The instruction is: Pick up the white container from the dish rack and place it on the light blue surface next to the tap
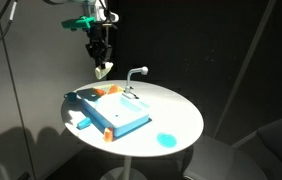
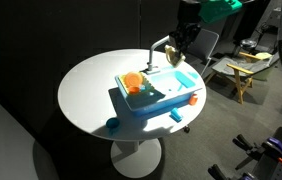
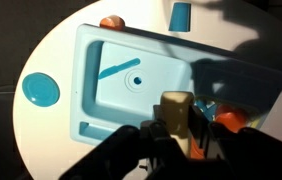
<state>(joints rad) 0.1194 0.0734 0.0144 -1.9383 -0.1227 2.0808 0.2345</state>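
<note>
- In an exterior view the hand (image 1: 102, 63) hangs above the counter (image 1: 181, 115) with its jaws closed on the white container (image 1: 102, 71). The container is lifted clear, above the far end of the light blue surface (image 1: 121, 118) and near the tap (image 1: 134, 74). The dish rack (image 1: 107, 92) sits below at that end.
- In an exterior view from the opposite side, the hand (image 2: 176, 50) holds the white container (image 2: 174, 57) in the air just beside the tap (image 2: 154, 50). The dish rack (image 2: 131, 82) lies below at the left end of the light blue surface (image 2: 166, 100). What the rack holds looks like orange dishes.
- In the wrist view the fingers pinch the white container (image 3: 176, 104) by its side walls, over the light blue surface (image 3: 96, 115). The sink basin (image 3: 141, 85) looks empty except for a drain mark and a teal toy knife. The container's inside is hidden.
- Judging by its size, the container is light and rigid, probably smooth plastic. A side-wall pinch near the rim suits it, but it could twist or slip, so set it down gently and upright.
</note>
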